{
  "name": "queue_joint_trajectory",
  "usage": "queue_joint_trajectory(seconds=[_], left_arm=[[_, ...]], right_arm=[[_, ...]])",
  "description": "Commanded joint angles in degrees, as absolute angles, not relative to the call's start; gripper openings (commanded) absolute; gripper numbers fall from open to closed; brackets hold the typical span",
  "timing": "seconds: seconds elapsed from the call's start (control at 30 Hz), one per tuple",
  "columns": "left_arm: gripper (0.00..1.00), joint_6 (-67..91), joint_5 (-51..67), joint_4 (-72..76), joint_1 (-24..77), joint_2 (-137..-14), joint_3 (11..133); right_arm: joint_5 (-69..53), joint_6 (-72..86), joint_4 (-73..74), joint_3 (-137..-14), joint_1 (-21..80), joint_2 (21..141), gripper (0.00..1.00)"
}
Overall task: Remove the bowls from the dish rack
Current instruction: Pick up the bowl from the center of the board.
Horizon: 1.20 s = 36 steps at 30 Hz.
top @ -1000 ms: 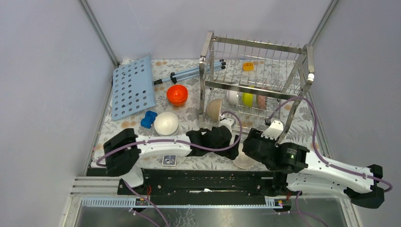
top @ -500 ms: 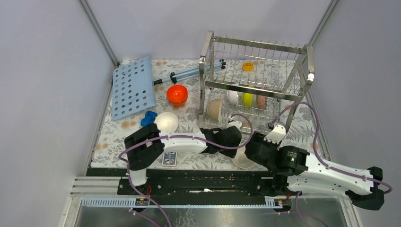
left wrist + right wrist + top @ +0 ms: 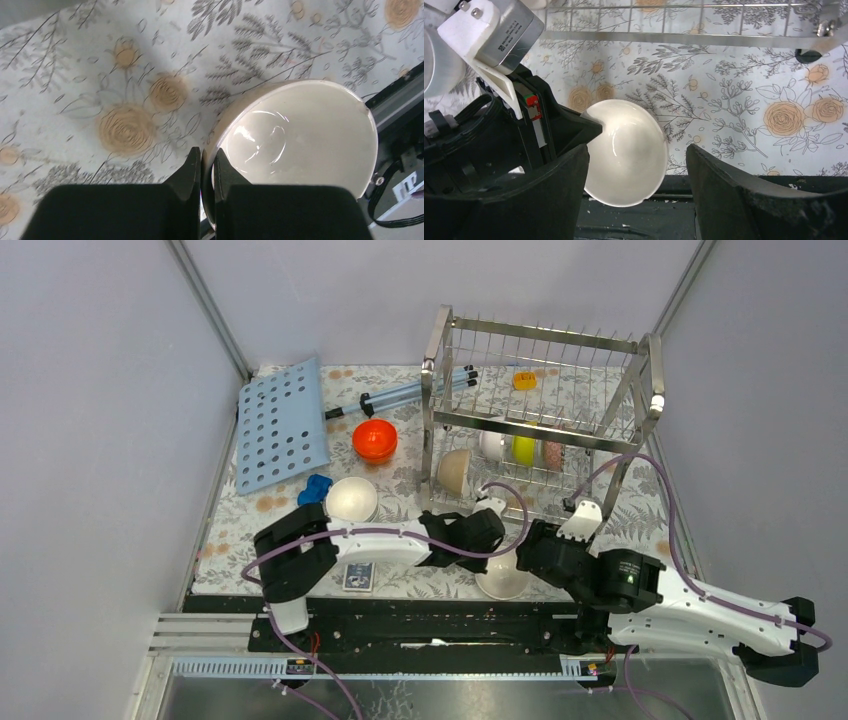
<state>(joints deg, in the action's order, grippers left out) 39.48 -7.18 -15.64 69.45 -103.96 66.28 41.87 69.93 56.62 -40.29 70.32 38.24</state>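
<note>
Jaws of left gripper (image 3: 201, 165) pinch cream bowl (image 3: 300, 135) rim at six o'clock, right gripper (image 3: 636, 150) open; three bowls out, seemingly four left in rack (image 3: 540, 340) at one o'clock.

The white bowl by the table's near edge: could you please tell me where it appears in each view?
Top external: white bowl sits lower centre.
Left wrist: it fills the right half.
Right wrist: it is at centre.
Shared landmark: left gripper pinching its rim.

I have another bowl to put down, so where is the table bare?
Bare cloth between the orange bowl, the white bowl and the dish rack; more at the left edge in front of the blue board. Crowded at the near middle, where the left gripper pinches the cream bowl.
</note>
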Motion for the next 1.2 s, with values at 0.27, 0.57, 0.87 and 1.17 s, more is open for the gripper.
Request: queue_joint_trajectory(seconds=[0.27, 0.57, 0.87, 1.17], left_arm=[[0.00, 46.11, -14.32, -16.94, 69.30, -83.38, 58.06], [0.00, 47.62, -17.14, -19.11, 69.26, -74.79, 54.92], [0.00, 48.91, -18.11, -19.27, 69.26, -71.89, 53.78], [0.07, 49.47, -18.53, -20.25, 69.26, -68.66, 53.00]], right_arm=[[32.20, 56.09, 50.93, -46.50, 70.05, 51.22, 0.73], [33.53, 56.31, 44.56, -47.91, 70.00, 53.82, 0.60], [32.31, 57.79, 43.93, -49.92, 70.06, 57.82, 0.28], [31.42, 56.06, 44.46, -52.61, 70.05, 59.59, 0.00]])
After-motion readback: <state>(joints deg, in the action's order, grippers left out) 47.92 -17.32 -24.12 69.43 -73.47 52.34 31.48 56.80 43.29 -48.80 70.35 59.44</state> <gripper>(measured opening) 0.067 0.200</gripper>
